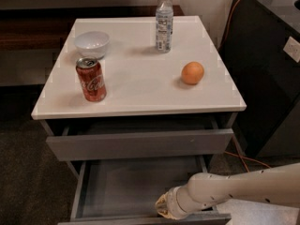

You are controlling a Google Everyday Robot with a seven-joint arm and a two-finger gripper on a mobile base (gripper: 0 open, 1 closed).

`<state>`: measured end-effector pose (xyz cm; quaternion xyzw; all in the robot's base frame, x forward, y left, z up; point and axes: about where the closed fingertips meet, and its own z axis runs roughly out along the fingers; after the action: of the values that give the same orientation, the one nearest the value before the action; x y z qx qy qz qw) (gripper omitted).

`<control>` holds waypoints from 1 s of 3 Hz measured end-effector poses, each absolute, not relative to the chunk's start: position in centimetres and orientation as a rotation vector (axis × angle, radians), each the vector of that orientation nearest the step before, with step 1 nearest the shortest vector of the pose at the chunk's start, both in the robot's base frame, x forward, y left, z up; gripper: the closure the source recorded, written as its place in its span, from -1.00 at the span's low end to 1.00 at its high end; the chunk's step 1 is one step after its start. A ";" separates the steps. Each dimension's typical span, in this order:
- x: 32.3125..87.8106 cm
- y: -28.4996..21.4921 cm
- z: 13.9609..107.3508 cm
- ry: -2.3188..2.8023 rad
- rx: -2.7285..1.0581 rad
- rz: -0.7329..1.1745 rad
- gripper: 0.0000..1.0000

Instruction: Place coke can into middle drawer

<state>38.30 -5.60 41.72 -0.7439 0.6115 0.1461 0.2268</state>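
The red coke can (pixel 91 78) stands upright on the white cabinet top (pixel 140 86), at its front left. Below the top, the upper grey drawer (pixel 140 144) is nearly closed. The middle drawer (pixel 126 186) under it is pulled out, and its shallow grey tray has nothing in it. My gripper (pixel 162 208) is low at the front right of this open drawer, at its front panel, on the end of my white arm (pixel 234 189) that comes in from the right. The gripper is far below and to the right of the can.
A white bowl (pixel 92 43) sits just behind the can. A clear water bottle (pixel 163 22) stands at the back of the top and an orange (pixel 192 72) lies at the right. A dark cabinet (pixel 272 78) stands to the right, with an orange cable (pixel 243 158) on the floor.
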 end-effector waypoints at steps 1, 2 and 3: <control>38.2 -5.4 42.4 1.695 -2.033 0.415 1.00; 40.0 -6.3 44.2 1.723 -1.980 0.378 1.00; 41.6 -7.0 45.9 1.734 -1.944 0.345 1.00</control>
<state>41.60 -7.02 45.93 -0.7154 0.6384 0.1268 0.2541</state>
